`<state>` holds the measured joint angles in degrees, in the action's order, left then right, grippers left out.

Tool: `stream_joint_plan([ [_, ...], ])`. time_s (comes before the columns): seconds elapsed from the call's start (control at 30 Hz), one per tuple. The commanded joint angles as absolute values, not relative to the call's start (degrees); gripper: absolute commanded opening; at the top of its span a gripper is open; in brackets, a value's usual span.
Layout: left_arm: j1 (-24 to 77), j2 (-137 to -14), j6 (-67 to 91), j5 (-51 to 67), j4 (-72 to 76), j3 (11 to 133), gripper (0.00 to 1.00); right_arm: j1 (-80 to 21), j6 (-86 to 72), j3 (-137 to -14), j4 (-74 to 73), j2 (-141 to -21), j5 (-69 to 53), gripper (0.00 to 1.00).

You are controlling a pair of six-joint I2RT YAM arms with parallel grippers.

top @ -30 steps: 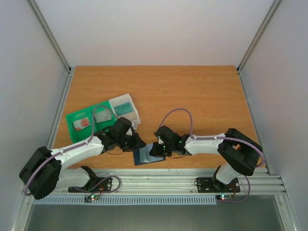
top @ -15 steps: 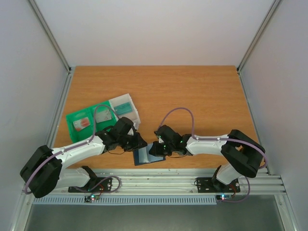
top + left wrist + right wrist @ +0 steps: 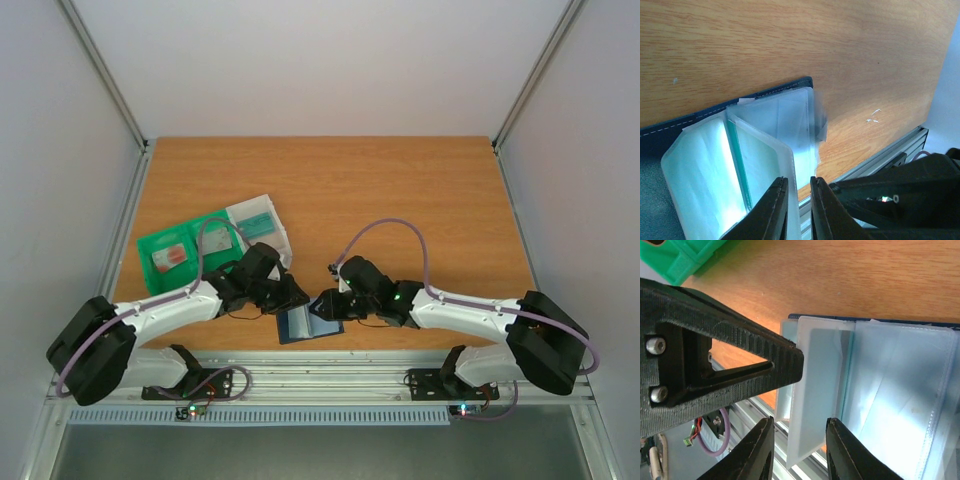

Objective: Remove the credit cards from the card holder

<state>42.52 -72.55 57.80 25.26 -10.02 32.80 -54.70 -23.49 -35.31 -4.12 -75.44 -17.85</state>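
The card holder (image 3: pixel 303 324) lies open near the table's front edge, dark navy with grey-blue clear pockets (image 3: pixel 775 120). An upright pocket has a teal strip at its fold. My left gripper (image 3: pixel 291 298) (image 3: pixel 799 186) is nearly shut, its fingers either side of that pocket's whitish edge (image 3: pixel 791 167). My right gripper (image 3: pixel 324 305) (image 3: pixel 799 429) is open, its jaws either side of an upright whitish panel (image 3: pixel 817 390). I cannot tell whether the panel is a card or a pocket flap. The left gripper's finger (image 3: pixel 730 360) touches its top corner.
A green bin (image 3: pixel 178 250) (image 3: pixel 685 255) holds a pale card with a red mark (image 3: pixel 170 258). A white bin (image 3: pixel 260 226) beside it holds a teal card. Both stand left of the holder. The aluminium rail (image 3: pixel 330 375) runs just in front.
My right arm has swung its elbow right and lower, and the wrist has shifted slightly right. The left gripper and the card holder have hardly moved.
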Motion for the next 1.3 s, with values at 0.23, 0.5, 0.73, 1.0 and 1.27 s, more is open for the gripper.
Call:
stream_joint_plan([
  [0.23, 42.8, -73.6, 57.8, 25.2, -7.5, 34.1, 0.15, -55.4, -23.8, -35.2, -3.1, -76.0, -21.2, 0.30],
  [0.5, 42.8, -74.0, 57.7, 25.4, -7.2, 34.1, 0.15, -55.6, -23.6, -36.7, -3.7, -79.1, -21.5, 0.26],
  [0.73, 42.8, -74.0, 59.3, 26.8, -3.4, 32.5, 0.18, -55.6, -23.0, -37.6, -7.5, -79.6, -19.6, 0.15],
  [1.0, 42.8, -72.7, 57.7, 23.9, -7.7, 32.5, 0.23, -55.6, -22.0, -38.3, -15.1, -77.2, -13.4, 0.15],
  [1.27, 42.9, -71.5, 57.0, 22.4, -7.8, 31.2, 0.27, -55.6, -21.2, -39.4, -22.6, -73.3, -6.0, 0.20],
])
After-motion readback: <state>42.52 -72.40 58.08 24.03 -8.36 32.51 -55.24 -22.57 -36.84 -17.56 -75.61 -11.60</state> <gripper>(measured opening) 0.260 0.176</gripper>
